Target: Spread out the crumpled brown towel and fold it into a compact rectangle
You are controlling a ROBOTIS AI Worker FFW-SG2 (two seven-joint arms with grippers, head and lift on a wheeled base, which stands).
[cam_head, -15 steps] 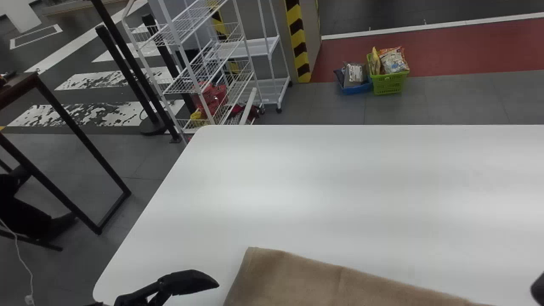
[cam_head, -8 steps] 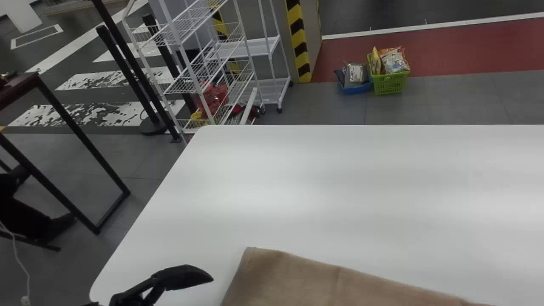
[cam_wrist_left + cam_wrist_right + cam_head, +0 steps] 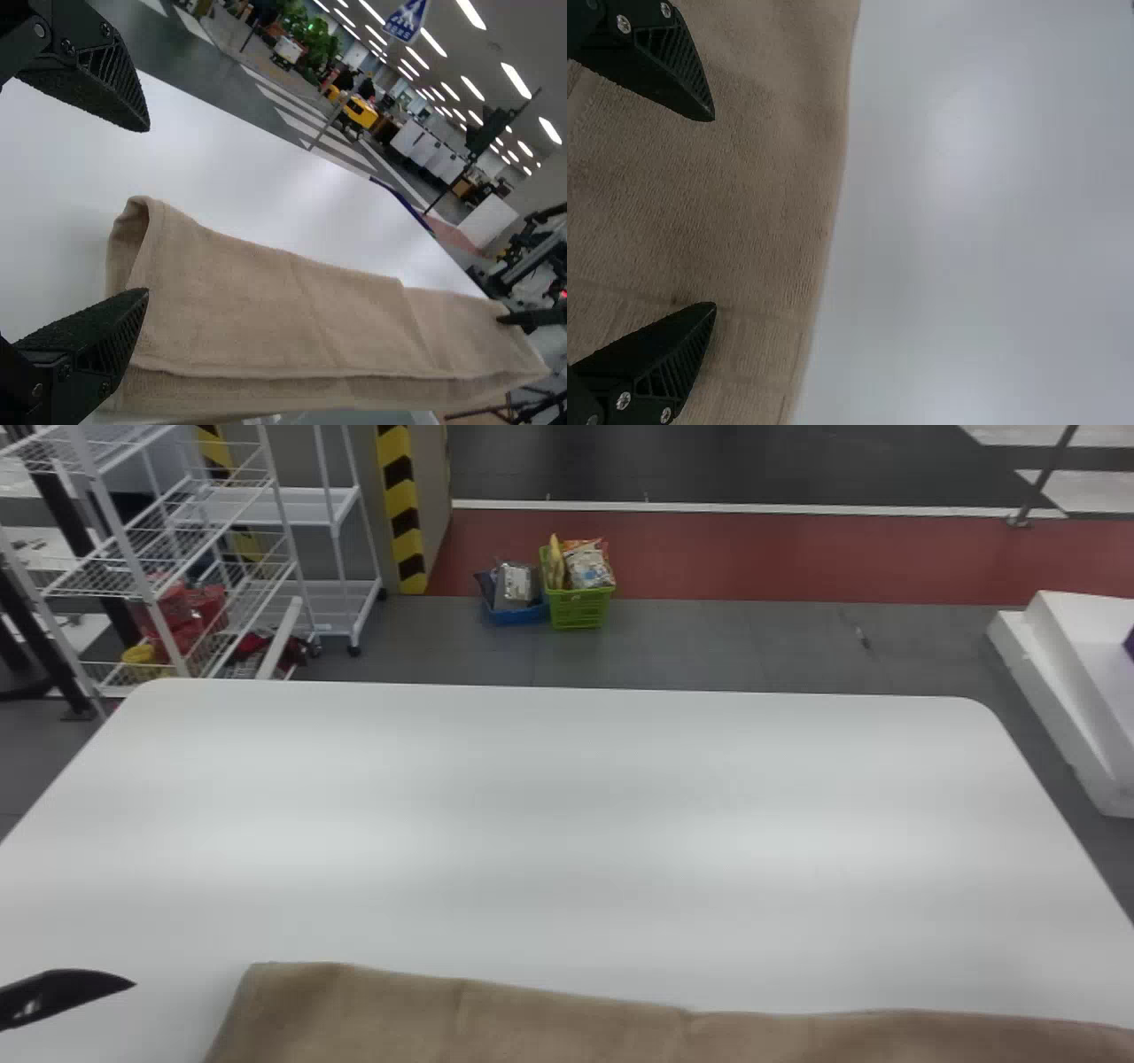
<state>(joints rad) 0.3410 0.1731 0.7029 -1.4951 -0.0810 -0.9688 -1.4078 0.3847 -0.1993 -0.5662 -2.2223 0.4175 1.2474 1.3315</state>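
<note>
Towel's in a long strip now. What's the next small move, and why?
I'd probably ease the left gripper in over the near end of the towel and close on its layers. The fingers stand open right by that end, where a fold gapes slightly, and the strip likely needs shortening. The right gripper also stands open, over the towel.

There are two hands (image 3: 64, 994), one towel (image 3: 549, 1032) and one table (image 3: 567, 824).
</note>
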